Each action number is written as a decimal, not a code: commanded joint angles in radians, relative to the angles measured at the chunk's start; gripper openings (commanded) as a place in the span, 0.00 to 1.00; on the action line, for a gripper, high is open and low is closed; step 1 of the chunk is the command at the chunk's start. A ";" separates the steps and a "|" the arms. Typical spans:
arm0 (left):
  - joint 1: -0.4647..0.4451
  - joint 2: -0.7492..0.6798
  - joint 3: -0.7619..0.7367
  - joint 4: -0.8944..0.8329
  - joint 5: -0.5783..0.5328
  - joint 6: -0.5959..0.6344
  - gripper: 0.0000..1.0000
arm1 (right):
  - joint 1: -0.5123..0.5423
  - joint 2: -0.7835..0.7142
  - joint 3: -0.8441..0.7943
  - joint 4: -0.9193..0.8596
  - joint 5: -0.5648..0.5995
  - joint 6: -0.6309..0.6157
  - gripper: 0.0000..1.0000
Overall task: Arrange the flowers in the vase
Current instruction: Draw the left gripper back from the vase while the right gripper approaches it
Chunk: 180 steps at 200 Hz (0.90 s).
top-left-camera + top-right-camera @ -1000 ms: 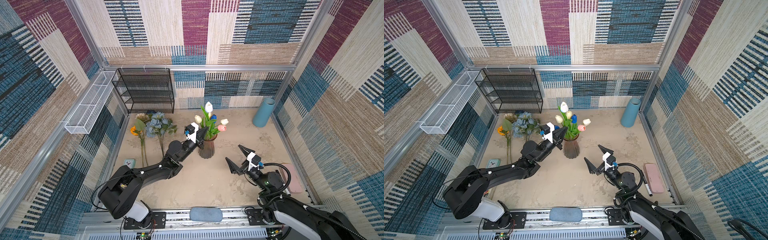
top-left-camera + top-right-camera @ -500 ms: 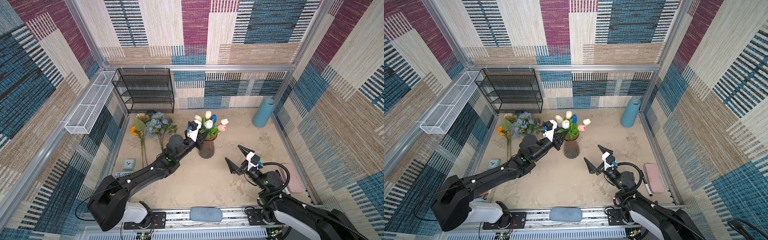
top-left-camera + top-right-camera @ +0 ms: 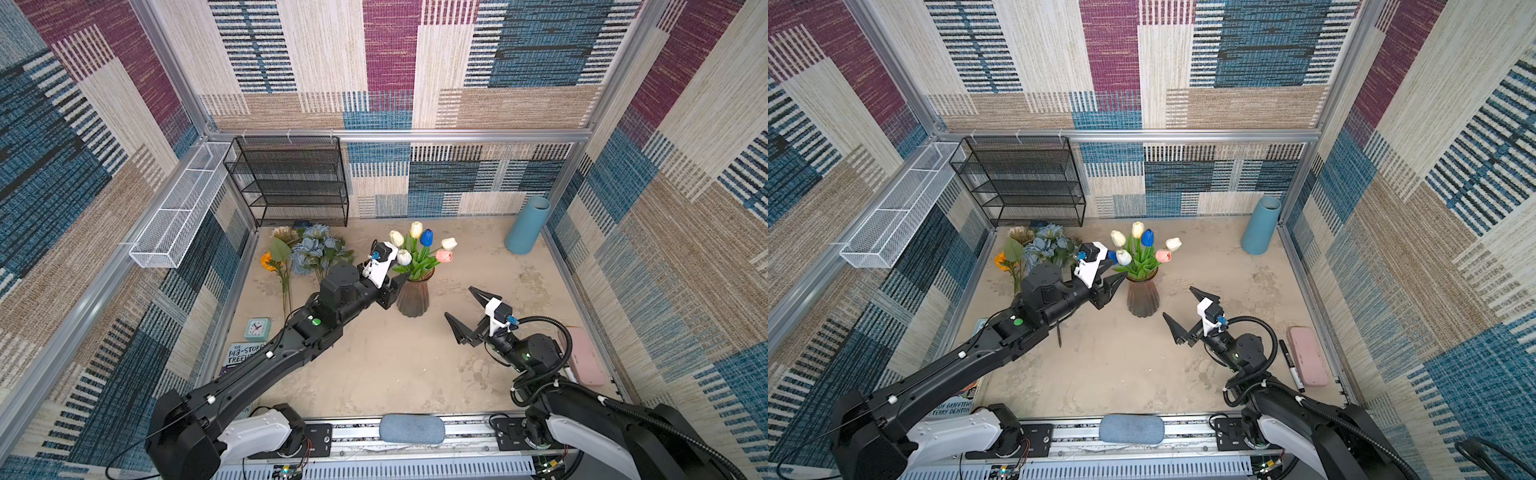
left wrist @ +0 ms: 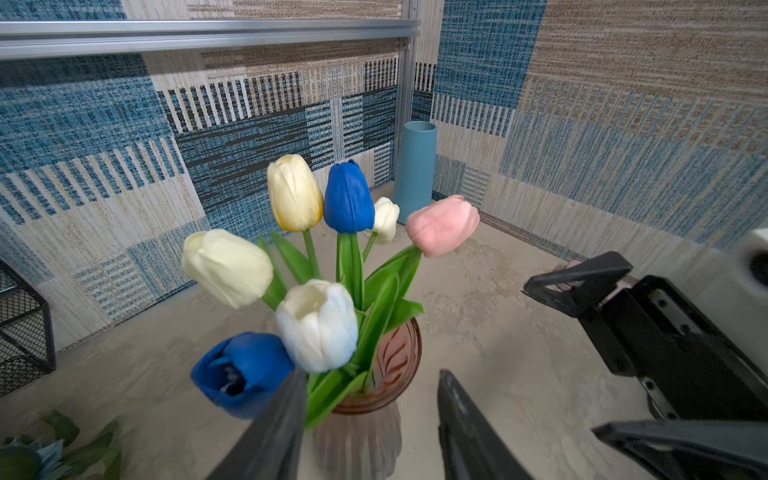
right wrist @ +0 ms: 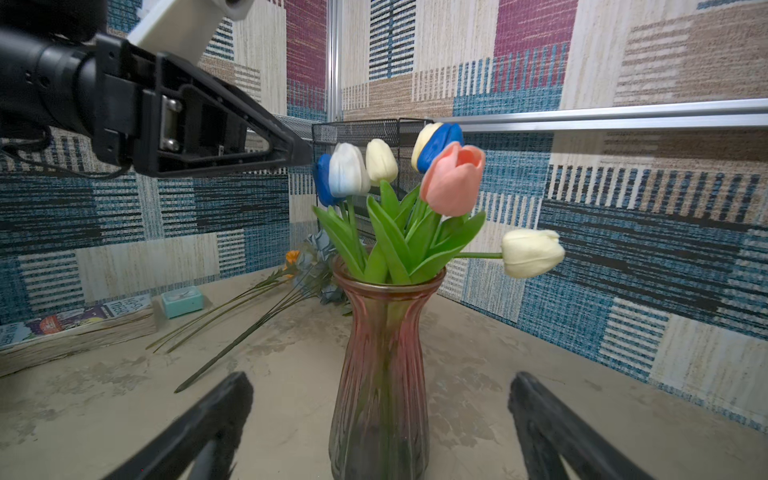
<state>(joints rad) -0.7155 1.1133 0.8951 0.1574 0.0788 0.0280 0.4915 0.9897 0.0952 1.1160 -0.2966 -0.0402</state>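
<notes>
Left hand sits just beside the tulips, fingers parted with nothing caught between them, so it's open, right by the rim of the pink glass vase. The tulips stand in that vase, white, cream, blue and pink heads fanned out. Right hand hovers near the vase on the other side, jaws spread wide and empty. Over by the black wire rack, the dusty-blue bunch, orange bloom and beige bloom lie flat on the desk, stems trailing toward the near edge.
</notes>
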 commanded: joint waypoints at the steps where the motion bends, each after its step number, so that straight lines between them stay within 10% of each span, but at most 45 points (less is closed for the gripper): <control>1: 0.001 -0.082 -0.033 0.019 -0.005 0.065 0.63 | 0.001 0.068 0.054 -0.024 -0.047 0.008 1.00; 45: 0.002 -0.259 -0.252 0.172 -0.055 0.102 0.72 | 0.001 0.234 0.191 -0.057 -0.033 0.040 1.00; 84: 0.005 -0.347 -0.490 0.374 -0.146 0.077 1.00 | 0.001 0.408 0.261 0.022 -0.045 0.049 1.00; 180: 0.030 -0.300 -0.631 0.495 -0.177 0.034 1.00 | 0.004 0.764 0.456 0.199 -0.146 0.006 1.00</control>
<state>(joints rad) -0.6926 0.8001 0.2672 0.5610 -0.0837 0.0807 0.4931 1.7077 0.5213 1.1984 -0.4091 -0.0399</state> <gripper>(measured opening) 0.998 1.000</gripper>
